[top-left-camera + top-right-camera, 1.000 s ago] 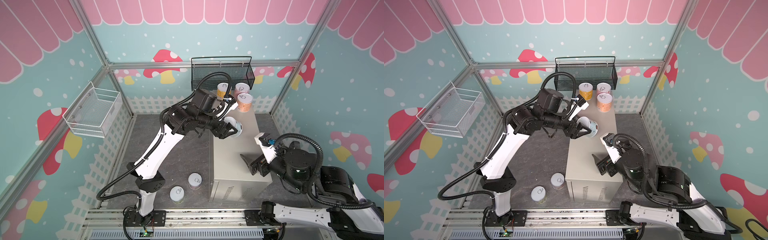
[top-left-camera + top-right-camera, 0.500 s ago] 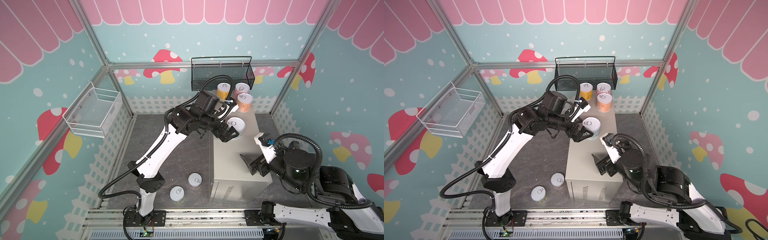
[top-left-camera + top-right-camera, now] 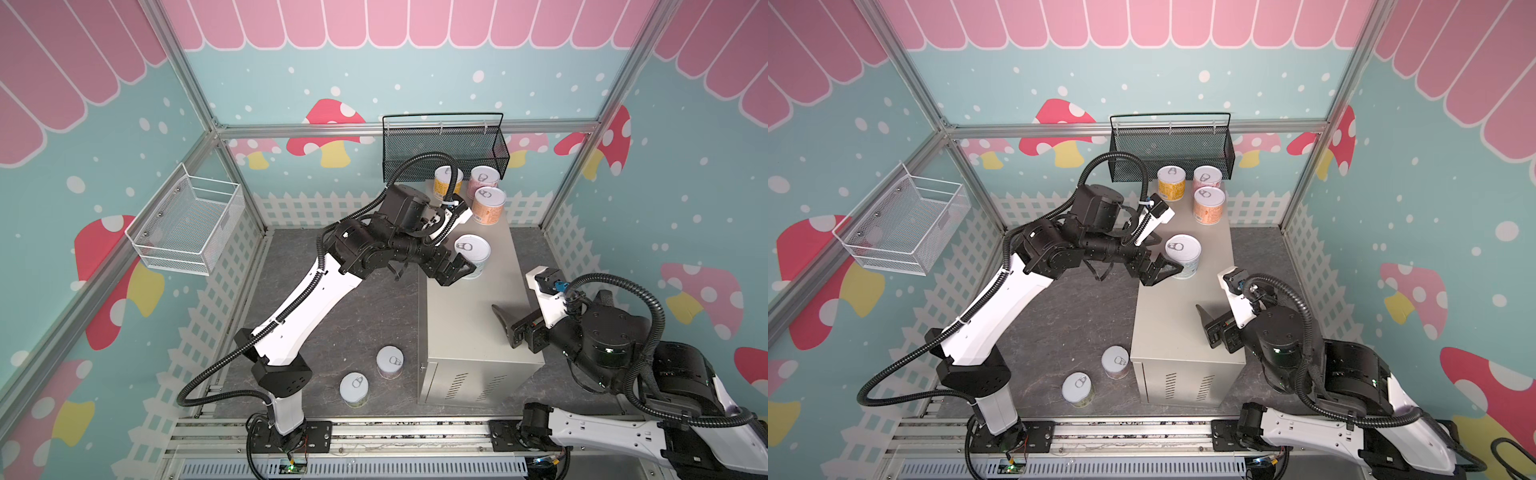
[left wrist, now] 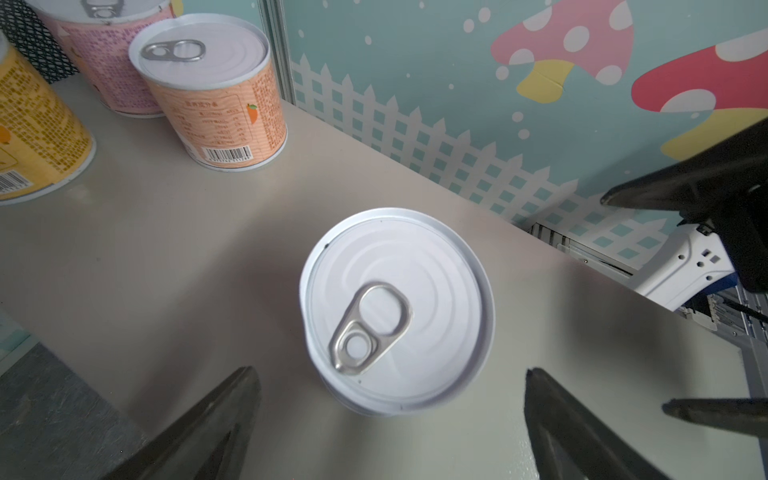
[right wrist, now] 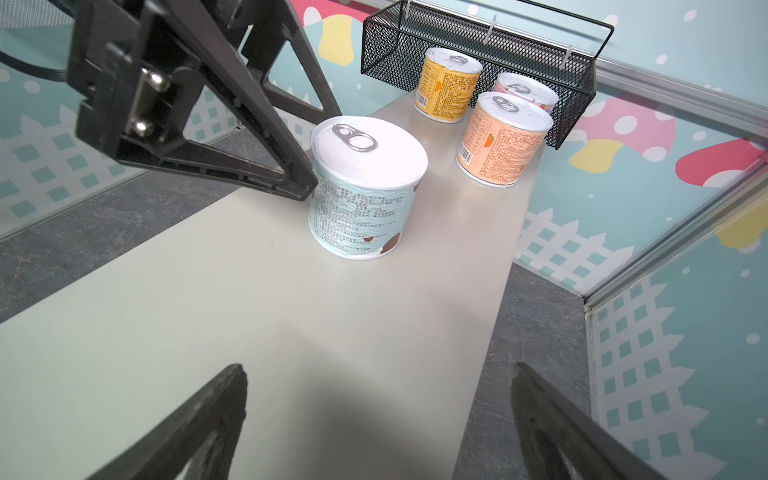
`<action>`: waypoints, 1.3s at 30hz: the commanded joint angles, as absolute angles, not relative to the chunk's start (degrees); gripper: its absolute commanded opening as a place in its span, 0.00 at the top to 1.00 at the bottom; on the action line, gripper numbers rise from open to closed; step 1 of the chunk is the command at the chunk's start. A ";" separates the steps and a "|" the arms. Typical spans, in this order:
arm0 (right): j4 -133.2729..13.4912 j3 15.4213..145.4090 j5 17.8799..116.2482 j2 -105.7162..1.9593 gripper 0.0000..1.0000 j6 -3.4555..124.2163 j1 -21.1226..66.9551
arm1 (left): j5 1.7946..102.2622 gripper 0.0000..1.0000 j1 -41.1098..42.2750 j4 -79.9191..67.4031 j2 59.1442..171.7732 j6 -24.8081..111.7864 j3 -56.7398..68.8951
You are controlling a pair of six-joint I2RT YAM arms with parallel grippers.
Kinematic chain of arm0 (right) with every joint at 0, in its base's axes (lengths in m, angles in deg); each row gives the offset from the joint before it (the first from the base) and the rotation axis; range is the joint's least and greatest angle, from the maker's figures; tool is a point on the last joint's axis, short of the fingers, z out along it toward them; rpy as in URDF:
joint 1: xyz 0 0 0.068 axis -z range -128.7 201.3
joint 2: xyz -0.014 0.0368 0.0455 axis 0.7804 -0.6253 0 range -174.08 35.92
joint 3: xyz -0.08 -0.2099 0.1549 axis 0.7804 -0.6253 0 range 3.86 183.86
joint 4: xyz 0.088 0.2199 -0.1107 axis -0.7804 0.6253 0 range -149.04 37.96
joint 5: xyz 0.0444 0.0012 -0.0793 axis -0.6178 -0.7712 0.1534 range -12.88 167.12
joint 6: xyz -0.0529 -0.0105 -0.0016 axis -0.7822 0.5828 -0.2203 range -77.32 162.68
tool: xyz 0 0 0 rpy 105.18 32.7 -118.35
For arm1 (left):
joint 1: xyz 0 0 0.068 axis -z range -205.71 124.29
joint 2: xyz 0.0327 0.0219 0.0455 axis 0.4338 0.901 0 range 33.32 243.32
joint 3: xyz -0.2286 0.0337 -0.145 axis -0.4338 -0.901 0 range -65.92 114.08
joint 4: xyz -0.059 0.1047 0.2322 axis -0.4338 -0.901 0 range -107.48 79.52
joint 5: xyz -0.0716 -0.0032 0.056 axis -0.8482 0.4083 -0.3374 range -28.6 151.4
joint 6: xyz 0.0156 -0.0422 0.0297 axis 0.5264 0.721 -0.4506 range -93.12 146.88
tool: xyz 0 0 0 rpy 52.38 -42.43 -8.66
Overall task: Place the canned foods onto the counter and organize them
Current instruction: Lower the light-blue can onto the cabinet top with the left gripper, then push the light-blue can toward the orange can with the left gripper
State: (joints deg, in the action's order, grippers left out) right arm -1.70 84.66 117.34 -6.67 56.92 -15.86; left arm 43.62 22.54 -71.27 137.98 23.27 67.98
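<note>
One light-blue can on counter, spread left hand beside, maybe touching

Six short cylindrical pull-tab cans. Four stand on the one beige-grey metal cabinet: yellow can, pink can, orange can, light-blue can. Two stand on the floor at its eight o'clock: pink-white can, green can. Two baskets: one black mesh basket, one white wire basket.
</note>
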 commanded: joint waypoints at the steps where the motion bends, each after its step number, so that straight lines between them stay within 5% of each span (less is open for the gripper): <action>1: -2.18 82.99 117.95 -6.78 0.01 57.77 -15.94 | 42.42 0.01 22.83 -66.20 136.13 22.99 64.85; 18: -5.16 80.88 115.35 -6.48 0.01 55.82 -15.93 | 42.27 0.07 22.76 -57.62 136.15 24.23 59.06; 24: -6.28 80.42 114.88 -6.04 0.01 55.51 -15.94 | 45.28 0.19 22.81 -55.99 136.29 23.31 57.76; 39: -7.27 79.34 113.94 -5.73 0.01 56.21 -15.94 | 48.89 0.33 19.15 -43.31 132.94 19.68 46.96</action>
State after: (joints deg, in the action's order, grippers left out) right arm -6.16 79.94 114.48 -6.21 56.02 -15.86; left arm 48.19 20.51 -46.33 134.66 22.04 50.02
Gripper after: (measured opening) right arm 0.994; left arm 0.699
